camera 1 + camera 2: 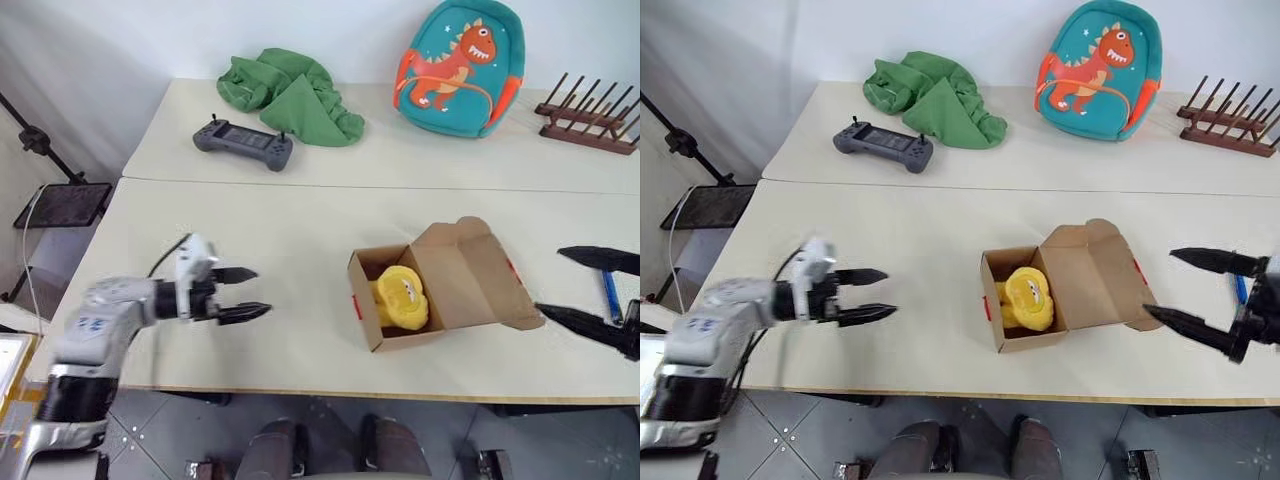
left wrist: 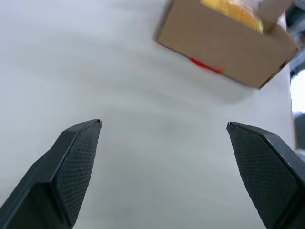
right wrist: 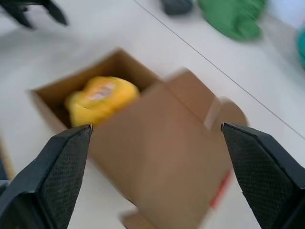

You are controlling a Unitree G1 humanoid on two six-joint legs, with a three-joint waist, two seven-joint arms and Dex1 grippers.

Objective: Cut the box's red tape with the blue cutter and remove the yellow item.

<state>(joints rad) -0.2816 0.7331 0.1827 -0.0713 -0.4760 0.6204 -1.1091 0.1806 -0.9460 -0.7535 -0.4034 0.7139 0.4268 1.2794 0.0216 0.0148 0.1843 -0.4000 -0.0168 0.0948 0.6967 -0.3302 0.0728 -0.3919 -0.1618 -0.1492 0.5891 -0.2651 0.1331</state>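
The brown box (image 1: pixel 470 275) sits on the near table, right of centre, with its lid flap thrown back to the right. Inside lies the yellow item (image 1: pixel 402 297), uncovered. Red tape (image 1: pixel 356 305) shows on the box's left wall, and another bit on the lid's right edge (image 1: pixel 513 272). The blue cutter (image 1: pixel 610 295) lies on the table right of the box. My left gripper (image 1: pixel 263 290) hovers open and empty well left of the box. My right gripper (image 1: pixel 1158 281) is open and empty beside the lid's right edge, pointing at the box.
On the far table are a green cloth heap (image 1: pixel 290 95), a grey game controller (image 1: pixel 243 143), a teal dinosaur backpack (image 1: pixel 460 65) and a wooden rack (image 1: pixel 590 115). A black stand (image 1: pixel 60 200) is off the table's left side.
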